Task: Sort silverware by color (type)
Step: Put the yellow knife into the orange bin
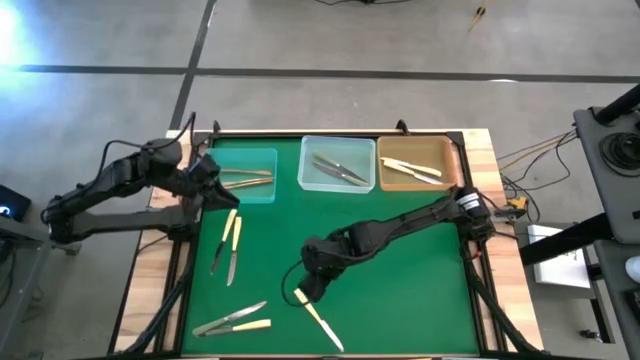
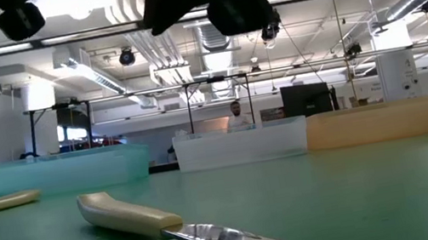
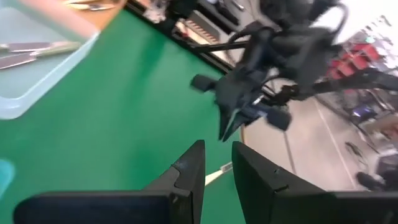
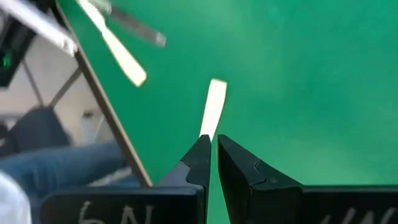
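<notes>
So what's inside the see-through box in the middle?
The clear box holds a few grey metal pieces, lying crossed. How many exactly is hard to tell, since they overlap.

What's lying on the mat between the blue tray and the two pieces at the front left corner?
In the high view, two cream-handled knives lie between the blue tray and the front-left pair.

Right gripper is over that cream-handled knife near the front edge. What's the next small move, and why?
Probably open the right gripper and lower it around the cream handle. Its fingers look nearly closed just above the knife, which lies flat on the green mat, not yet gripped.
</notes>
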Controlling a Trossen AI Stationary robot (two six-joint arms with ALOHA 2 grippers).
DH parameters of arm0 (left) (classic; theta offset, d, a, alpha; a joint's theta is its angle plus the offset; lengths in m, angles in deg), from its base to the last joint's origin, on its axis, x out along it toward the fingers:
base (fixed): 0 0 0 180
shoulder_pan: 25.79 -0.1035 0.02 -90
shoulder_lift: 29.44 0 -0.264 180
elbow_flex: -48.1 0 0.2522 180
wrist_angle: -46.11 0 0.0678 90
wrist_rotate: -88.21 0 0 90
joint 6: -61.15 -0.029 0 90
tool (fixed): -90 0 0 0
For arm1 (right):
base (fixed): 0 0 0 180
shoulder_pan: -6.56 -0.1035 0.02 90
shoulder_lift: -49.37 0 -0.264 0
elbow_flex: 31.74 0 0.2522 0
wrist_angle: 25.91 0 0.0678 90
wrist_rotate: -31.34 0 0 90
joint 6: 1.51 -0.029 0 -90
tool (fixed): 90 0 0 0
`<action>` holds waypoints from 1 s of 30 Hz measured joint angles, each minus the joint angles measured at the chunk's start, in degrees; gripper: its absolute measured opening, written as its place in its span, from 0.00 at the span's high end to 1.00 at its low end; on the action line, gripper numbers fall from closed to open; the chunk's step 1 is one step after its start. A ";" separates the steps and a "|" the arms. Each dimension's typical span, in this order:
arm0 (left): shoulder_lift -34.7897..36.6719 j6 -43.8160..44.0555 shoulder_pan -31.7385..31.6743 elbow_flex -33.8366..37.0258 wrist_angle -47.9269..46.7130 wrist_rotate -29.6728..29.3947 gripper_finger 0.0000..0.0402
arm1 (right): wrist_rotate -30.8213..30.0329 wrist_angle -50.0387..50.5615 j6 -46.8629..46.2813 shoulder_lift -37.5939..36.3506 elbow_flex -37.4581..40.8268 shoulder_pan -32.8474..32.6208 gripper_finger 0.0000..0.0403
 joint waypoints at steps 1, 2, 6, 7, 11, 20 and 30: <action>-0.12 0.36 0.70 0.00 0.98 0.20 0.84 | 2.08 -0.05 0.32 0.66 0.05 -0.04 0.95; -0.20 0.80 1.47 0.00 2.06 0.53 0.84 | 4.45 -0.60 0.68 1.56 0.11 -0.15 0.95; -0.28 2.75 4.65 0.00 6.31 1.40 0.84 | 9.96 -6.13 4.32 5.35 0.13 -1.17 0.95; -0.23 3.04 5.38 0.00 7.14 1.38 0.84 | 10.78 -8.03 4.81 6.39 0.13 -1.44 0.95; -0.21 4.13 7.67 0.00 8.77 1.32 0.84 | 9.59 -13.07 4.67 9.80 -0.04 -2.73 0.95; -0.54 4.93 8.30 0.00 10.55 0.70 0.84 | -4.79 3.01 0.98 13.46 -8.89 -4.21 0.78; -3.21 5.34 8.32 0.00 11.25 0.68 0.84 | -6.01 4.45 -7.54 13.89 -10.47 -5.53 0.68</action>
